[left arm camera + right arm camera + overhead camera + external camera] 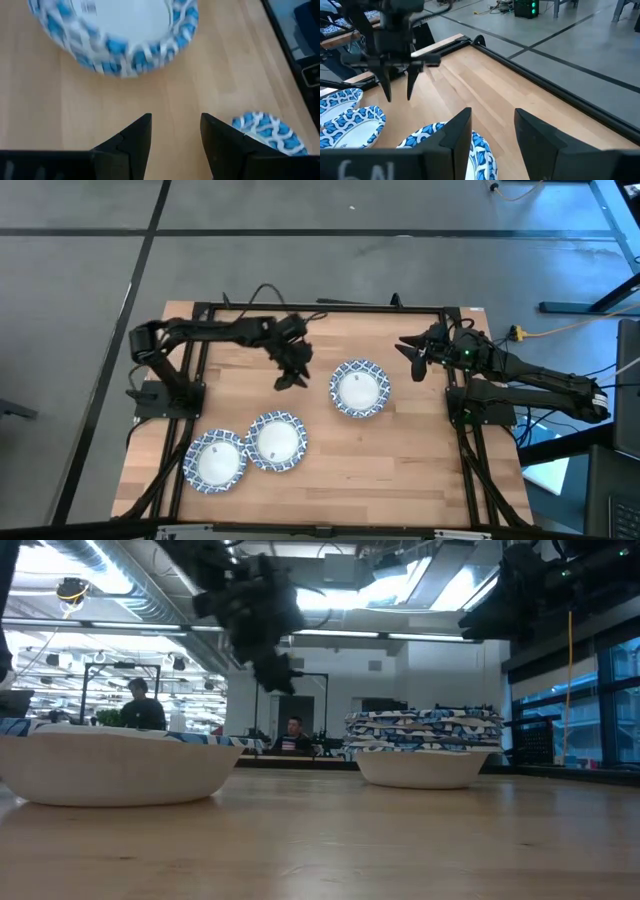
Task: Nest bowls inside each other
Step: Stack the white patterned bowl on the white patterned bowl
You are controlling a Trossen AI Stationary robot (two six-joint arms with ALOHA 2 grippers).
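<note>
Left gripper (291,377), jaws open and empty, hovers between stack (359,388) and two loose bowls (277,440); nearer than right gripper (416,359), also open.

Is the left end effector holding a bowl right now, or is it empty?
Empty. The left end effector hangs open above bare table beside the stacked bowls, with nothing between its fingers.

White bowls (359,389) with blue-and-white lattice rims, pale wood table (400,460), black frame (330,309).
</note>
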